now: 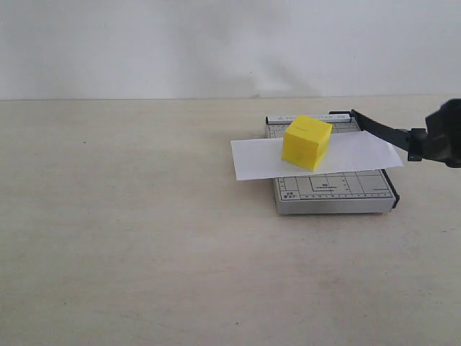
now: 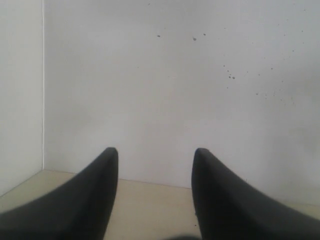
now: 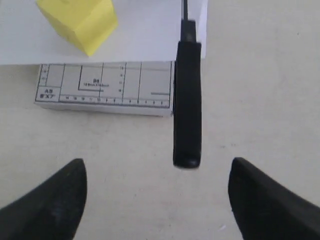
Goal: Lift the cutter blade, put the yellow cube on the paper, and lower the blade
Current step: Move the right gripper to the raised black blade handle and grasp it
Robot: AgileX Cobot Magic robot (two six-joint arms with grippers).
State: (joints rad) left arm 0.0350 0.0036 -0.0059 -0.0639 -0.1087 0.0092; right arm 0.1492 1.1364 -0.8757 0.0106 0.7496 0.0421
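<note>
The yellow cube (image 1: pixel 307 142) (image 3: pixel 80 20) rests on the white paper (image 1: pixel 259 158) (image 3: pixel 145 35), which lies across the grey ruled cutter board (image 1: pixel 335 191) (image 3: pixel 100 82). The black cutter blade (image 1: pixel 382 130) (image 3: pixel 187 110) slants up from its hinge at the board's far right corner, its handle end out past the board's right side. My right gripper (image 1: pixel 425 144) (image 3: pixel 157 162) is open at that handle end; the wrist view shows the handle just ahead of the fingertips, touching neither. My left gripper (image 2: pixel 156 150) is open and empty, out of the exterior view.
The board sits right of centre on a pale wooden table (image 1: pixel 144 238) backed by a white wall (image 1: pixel 216 43). The left wrist view faces a white wall (image 2: pixel 175 75) and a strip of tabletop.
</note>
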